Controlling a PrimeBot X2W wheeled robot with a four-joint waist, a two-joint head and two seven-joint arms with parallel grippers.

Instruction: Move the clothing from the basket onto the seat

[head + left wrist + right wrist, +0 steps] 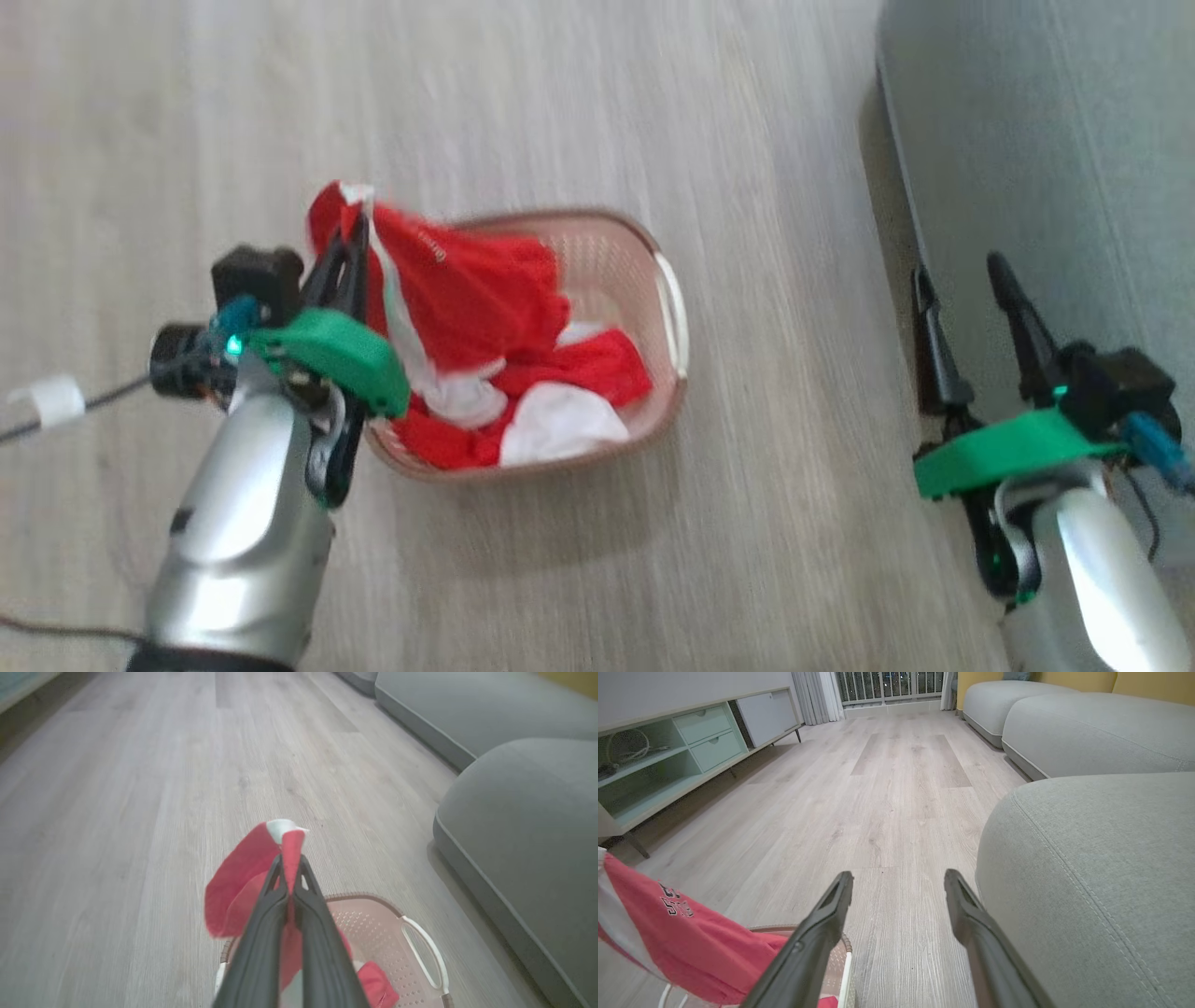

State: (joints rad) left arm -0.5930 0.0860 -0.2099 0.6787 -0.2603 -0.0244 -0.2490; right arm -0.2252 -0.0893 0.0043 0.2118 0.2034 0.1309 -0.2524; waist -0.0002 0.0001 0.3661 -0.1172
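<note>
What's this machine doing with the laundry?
The robot's left fingers are shut on a soft red garment with white trim, holding its top above the cream perforated plastic basket on the wood floor. More red and white clothes lie in the basket. Its right fingers are open and empty beside the large grey fabric seat.

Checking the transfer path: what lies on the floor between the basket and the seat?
The stretch between the basket and the seat is bare wood floor, as the head view shows; the open right claw hangs by the seat's edge.
</note>
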